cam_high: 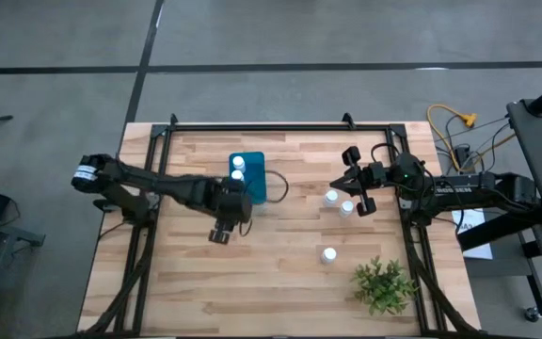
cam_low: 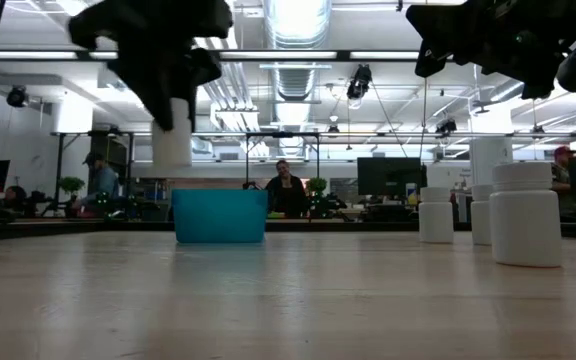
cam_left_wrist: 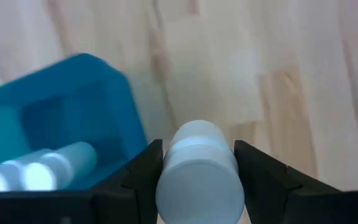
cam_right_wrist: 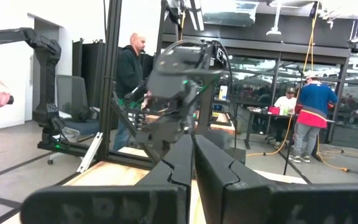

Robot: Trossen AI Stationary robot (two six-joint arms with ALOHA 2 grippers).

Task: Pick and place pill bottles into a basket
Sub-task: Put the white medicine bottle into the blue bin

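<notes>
Transport is the step in hand, judging by how the left gripper is sitting: its dark fingers are clamping a small white cylindrical pill bottle from both sides, and the low view is showing that bottle hanging clear of the pale wooden tabletop. In the high view the left gripper is hovering just off the small blue rectangular plastic basket, at about seven o'clock from it. Holding the bottle upright and high is probably meant to let it clear the basket's wall before going in.

Two white-capped bottles are already standing in the basket, packed toward its twelve o'clock end, which is leaving room at the near end for more.

Three loose white bottles are waiting on the tabletop, well apart from the basket toward three o'clock: a pair almost touching each other and a single one at six o'clock from them, near a green leafy plant.

The right gripper is hanging above the tabletop just beside that pair, at roughly one o'clock from it. Its fingers are pressing together with nothing between them, so it seems parked rather than reaching.
</notes>
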